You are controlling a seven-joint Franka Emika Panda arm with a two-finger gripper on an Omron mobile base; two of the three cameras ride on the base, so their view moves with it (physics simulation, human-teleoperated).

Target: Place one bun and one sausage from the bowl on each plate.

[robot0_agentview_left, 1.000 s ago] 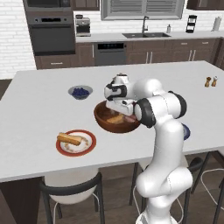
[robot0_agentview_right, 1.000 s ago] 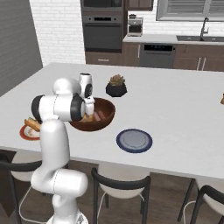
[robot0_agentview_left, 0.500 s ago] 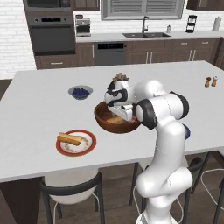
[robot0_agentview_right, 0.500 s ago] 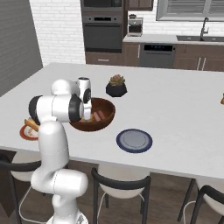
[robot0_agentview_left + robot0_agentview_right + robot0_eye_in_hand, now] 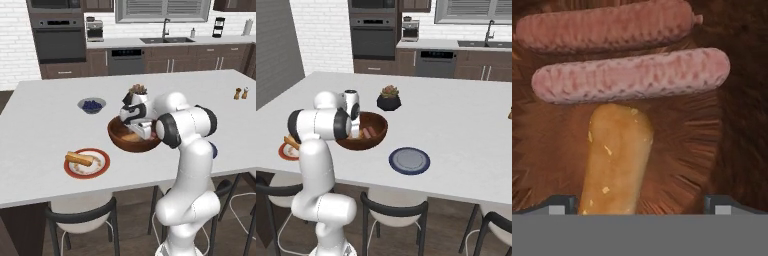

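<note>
Over the tabletop (image 5: 45,135): my arm has dipped in the last second, so my hand now sits down inside the wooden bowl (image 5: 131,141) rather than above it.
Wooden bowl: mid-tabletop, between the red-rimmed plate (image 5: 86,163) and the dark blue plate (image 5: 409,160); it holds two sausages and one bun.
Red-rimmed plate: already carries a bun (image 5: 80,159); I judge its sausage is still owed.
Dark blue plate: bare, so it needs both items.
Sausages (image 5: 632,75): side by side, just beyond the bun's far end.
Bun in bowl (image 5: 616,157): directly under my hand.
Fingers (image 5: 562,204): spread wide either side of that bun, pinching nothing; closing is likely next.
</note>
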